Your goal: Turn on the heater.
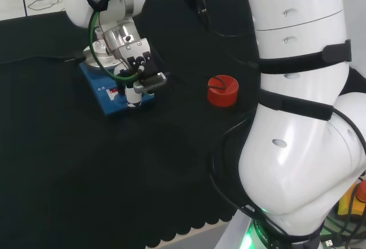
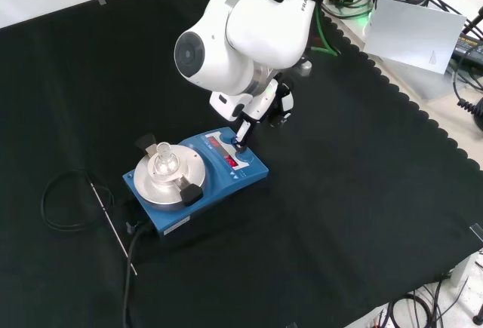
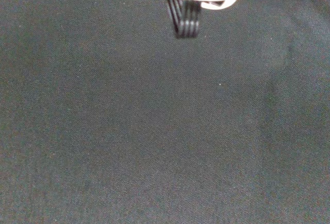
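Black-clothed table (image 2: 362, 192) | blue heater (image 2: 198, 179) sitting mid-cloth | robot hand (image 2: 245, 121) pressing one straight finger onto heater's front panel, nearly closed, gripping nothing | red ring (image 1: 222, 90) lying well apart

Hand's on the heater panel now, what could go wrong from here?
1. A finger of the hand comes down at the blue heater's front panel, where the controls sit close together; it might press the wrong one.
2. A small clear glass vessel stands on the round plate; a shove on the heater might tip it.
3. In the front view the arm's white link covers only part of the hand, and the finger at the panel is in plain sight.
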### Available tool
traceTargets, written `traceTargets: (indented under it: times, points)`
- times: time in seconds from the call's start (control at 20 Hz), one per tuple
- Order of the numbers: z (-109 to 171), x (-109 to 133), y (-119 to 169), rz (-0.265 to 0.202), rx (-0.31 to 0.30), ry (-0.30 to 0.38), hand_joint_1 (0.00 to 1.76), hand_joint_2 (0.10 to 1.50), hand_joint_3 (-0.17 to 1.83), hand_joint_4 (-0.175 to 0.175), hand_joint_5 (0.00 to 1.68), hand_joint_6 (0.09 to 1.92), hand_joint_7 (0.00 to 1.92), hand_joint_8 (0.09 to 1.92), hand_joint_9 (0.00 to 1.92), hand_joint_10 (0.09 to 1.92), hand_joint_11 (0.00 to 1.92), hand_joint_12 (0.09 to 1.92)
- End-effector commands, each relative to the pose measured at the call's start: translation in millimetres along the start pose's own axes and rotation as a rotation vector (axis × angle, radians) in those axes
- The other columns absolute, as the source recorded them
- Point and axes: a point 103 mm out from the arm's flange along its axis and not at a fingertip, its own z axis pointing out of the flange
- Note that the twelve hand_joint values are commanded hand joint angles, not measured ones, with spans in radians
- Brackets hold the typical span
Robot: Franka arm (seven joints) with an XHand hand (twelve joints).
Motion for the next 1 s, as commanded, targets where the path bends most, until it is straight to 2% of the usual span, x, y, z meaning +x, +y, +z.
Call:
traceTargets:
  times: [0.05,0.45,0.65,1.0]
  points:
    - [0.2,1.1,-0.1,0.002,0.001,0.000,1.42,0.67,1.06,-0.082,0.24,0.50,1.60,1.53,1.70,1.48,1.27,1.33]
    - [0.7,1.0,0.0,0.002,0.004,-0.002,1.42,0.67,1.06,-0.082,0.24,0.51,1.60,1.52,1.70,1.48,1.27,1.33]
    - [2.9,-2.0,0.0,-0.012,0.008,-0.004,1.42,0.67,1.06,-0.082,0.24,0.51,1.60,1.52,1.70,1.48,1.27,1.33]
    - [5.2,-0.1,0.7,0.001,0.012,-0.003,1.42,0.67,1.07,-0.083,0.24,0.51,1.60,1.52,1.70,1.48,1.27,1.33]
